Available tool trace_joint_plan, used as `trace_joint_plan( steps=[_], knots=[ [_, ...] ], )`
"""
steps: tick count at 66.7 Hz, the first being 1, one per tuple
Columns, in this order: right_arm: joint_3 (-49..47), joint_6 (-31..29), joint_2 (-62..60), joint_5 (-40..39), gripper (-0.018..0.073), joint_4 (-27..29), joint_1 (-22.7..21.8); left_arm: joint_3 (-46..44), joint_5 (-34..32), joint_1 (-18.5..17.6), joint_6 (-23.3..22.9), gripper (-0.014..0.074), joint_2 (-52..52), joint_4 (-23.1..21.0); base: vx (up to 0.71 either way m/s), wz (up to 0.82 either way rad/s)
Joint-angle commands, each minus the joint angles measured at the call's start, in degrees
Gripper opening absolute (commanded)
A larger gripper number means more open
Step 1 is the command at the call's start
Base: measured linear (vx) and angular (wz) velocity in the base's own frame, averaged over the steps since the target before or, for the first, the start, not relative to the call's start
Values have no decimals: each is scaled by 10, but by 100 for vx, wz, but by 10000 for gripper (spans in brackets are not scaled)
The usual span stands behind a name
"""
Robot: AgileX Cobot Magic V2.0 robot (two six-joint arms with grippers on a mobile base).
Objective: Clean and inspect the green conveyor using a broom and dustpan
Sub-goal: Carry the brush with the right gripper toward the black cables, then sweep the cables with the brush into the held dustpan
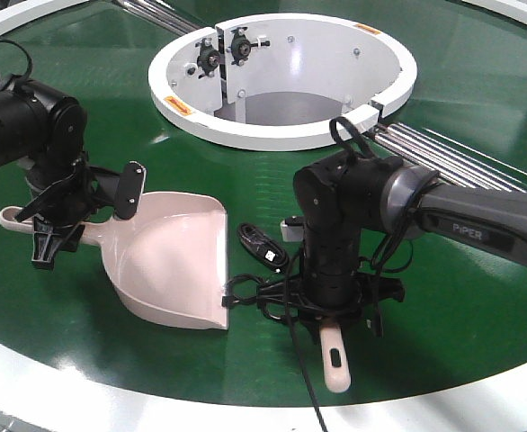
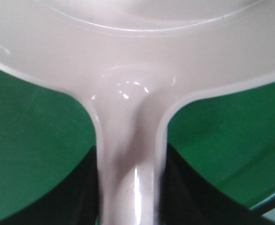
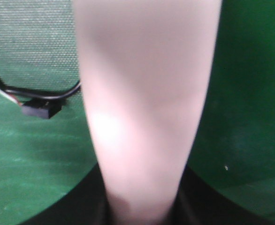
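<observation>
Clamping dustpan (image 1: 169,261) handle between left fingers (image 2: 189,201); right fingers (image 3: 76,208) clenched on broom (image 1: 338,378) handle.

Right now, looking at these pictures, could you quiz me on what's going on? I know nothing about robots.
1. True or false: the left hand holds the dustpan by its handle.
2. What does the right hand grip? A) broom B) dustpan C) white ring
3. What loose item lies on the green belt between dustpan and broom?

Key: 1 true; 2 A; 3 a black cable with a plug.
</observation>
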Motion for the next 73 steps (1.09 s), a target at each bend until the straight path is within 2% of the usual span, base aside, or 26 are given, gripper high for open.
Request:
trace_joint_plan(
  steps=[1,18,30,42,58,73],
  knots=[
    [-11,-3,-6,52,-1,14,-1,-15,11,-8,16,-6,-27,-4,0,0],
    [-81,-13,18,52,-1,32,12,-15,11,-8,16,-6,-27,-4,0,0],
    [-156,-24,50,52,-1,82,26,-15,11,-8,16,-6,-27,-4,0,0],
    [-219,-54,99,52,-1,136,40,-15,11,-8,16,-6,-27,-4,0,0],
    [-327,-102,154,52,-1,170,66,-15,11,-8,16,-6,-27,-4,0,0],
    [-410,-133,148,52,-1,193,66,-15,11,-8,16,-6,-27,-4,0,0]
  ],
)
